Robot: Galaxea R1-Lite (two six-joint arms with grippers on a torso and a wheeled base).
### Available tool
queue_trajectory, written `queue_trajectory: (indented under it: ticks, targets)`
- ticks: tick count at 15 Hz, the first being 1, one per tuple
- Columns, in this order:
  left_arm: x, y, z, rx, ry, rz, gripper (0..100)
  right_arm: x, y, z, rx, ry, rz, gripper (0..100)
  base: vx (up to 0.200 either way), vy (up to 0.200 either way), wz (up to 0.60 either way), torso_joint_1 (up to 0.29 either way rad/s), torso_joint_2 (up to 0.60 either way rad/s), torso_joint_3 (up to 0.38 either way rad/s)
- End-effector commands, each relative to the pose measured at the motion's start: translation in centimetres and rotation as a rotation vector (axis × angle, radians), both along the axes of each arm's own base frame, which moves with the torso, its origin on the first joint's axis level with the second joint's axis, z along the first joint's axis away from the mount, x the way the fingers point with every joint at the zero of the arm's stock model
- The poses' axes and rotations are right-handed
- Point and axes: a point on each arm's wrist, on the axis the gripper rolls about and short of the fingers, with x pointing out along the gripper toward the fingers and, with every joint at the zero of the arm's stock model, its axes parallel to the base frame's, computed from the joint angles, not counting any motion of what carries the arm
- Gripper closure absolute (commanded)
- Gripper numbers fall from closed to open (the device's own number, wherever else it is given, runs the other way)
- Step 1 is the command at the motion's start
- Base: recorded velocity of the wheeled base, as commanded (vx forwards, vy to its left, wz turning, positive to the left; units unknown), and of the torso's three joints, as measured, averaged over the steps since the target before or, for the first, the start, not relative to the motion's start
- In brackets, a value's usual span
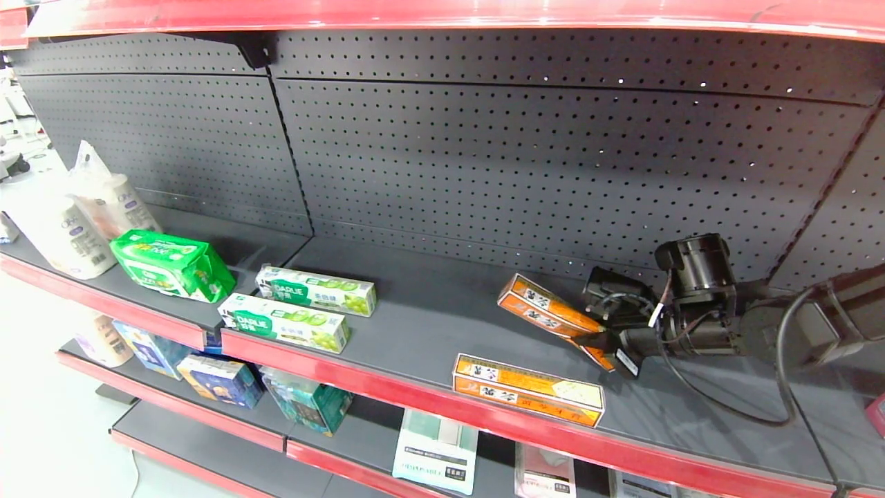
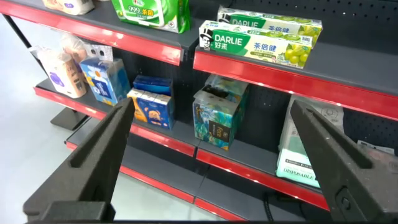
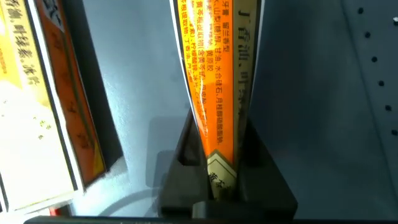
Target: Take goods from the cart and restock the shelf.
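Right arm level over shelf (image 1: 429,304), right hand (image 1: 608,346) pinching orange box (image 1: 546,311) end, behind front box (image 1: 529,389); left hand (image 2: 211,106) spread.

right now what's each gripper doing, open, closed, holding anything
Left gripper: open, holding nothing.
Right gripper: closed on one end of the orange box.

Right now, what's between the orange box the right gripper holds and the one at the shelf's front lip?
Only bare grey shelf separates the held box from the front box; head view shows it.
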Motion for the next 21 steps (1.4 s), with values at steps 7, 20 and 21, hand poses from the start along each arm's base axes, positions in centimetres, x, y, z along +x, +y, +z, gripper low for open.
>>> queue_trajectory:
  ticks: [7,20,21]
  targets:
    - [0.0,0.0,0.0,0.0,0.002,0.001,0,0.6,0.4,-0.7,-0.013,0.009,-0.001,100,0.0,0.0,0.0,0.0,0.0,0.0]
    - [0.0,0.0,0.0,0.0,0.002,0.002,0,1.3,0.4,-0.9,-0.015,0.0,-0.006,0,0.0,0.0,0.0,0.0,0.0,0.0]
    - [0.0,0.0,0.0,0.0,0.002,0.001,0,1.4,0.2,-0.7,-0.012,-0.007,-0.013,0,0.0,0.0,0.0,0.0,0.0,0.0]
